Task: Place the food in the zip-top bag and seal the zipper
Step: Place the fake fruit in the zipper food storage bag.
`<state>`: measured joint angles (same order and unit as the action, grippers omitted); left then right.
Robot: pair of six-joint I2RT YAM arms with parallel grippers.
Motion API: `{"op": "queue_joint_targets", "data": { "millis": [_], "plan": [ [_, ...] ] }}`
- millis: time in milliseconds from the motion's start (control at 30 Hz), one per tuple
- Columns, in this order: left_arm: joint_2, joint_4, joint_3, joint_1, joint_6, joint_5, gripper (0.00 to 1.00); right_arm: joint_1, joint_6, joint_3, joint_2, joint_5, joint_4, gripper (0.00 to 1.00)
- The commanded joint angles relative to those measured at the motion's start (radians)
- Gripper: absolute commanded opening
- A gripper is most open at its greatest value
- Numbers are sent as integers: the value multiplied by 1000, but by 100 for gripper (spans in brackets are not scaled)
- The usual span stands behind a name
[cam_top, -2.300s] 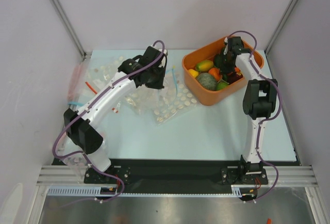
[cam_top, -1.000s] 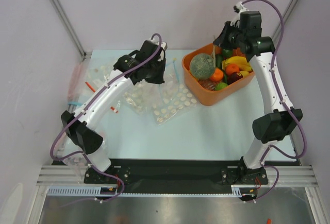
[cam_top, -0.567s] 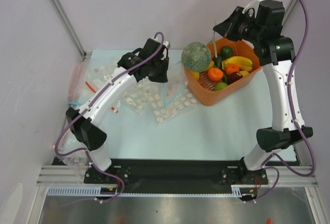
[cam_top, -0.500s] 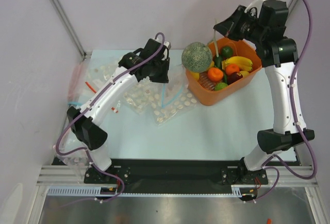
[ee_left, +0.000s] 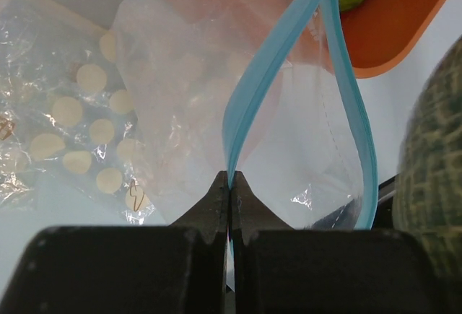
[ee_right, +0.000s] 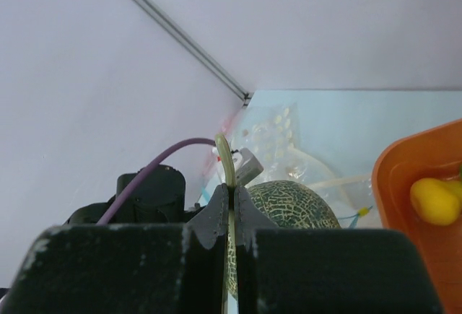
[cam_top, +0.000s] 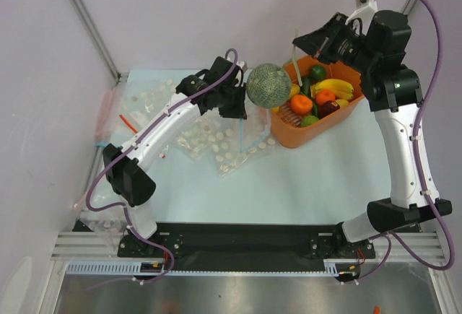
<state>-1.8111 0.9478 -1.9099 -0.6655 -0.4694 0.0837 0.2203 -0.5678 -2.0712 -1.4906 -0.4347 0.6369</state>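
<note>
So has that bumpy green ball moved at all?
Yes. The bumpy ball has left the orange bin, lifted up and leftward past its rim.

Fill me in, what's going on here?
The left tool is shut on the light-blue zipper strip of the clear soft plastic bag, holding its mouth open. The right tool pinches the thin pale stem of the grey-green bumpy toy ball, hanging it beside that mouth, just outside the orange plastic bin. The bag looks empty.

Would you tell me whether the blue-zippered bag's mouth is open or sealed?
Open. The zipper's two blue halves bow apart in the left wrist view, one pinched in the left pincer.
</note>
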Motion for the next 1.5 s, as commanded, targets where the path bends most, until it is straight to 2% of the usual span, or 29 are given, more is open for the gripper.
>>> {"op": "queue_joint_targets", "data": {
  "millis": [0,167,367,567,1000,1367,1467],
  "plan": [
    [9,-58,2,-5,-37,41,0,33,-61,80,46,17,-95,0],
    [22,-96,43,-3,-66,66,0,54,-121,299,124,56,-200,0],
    [59,-184,153,6,-112,85,0,77,-130,508,200,99,-235,0],
    [87,-233,209,21,-135,110,0,79,-95,571,217,145,-221,0],
    [124,-224,166,35,-167,136,0,117,-67,692,231,171,-259,0],
    [128,-268,153,33,-222,231,0,136,-170,804,244,108,-471,0],
    [131,-279,138,33,-247,255,0,149,-182,845,265,145,-483,0]
  ]
}}
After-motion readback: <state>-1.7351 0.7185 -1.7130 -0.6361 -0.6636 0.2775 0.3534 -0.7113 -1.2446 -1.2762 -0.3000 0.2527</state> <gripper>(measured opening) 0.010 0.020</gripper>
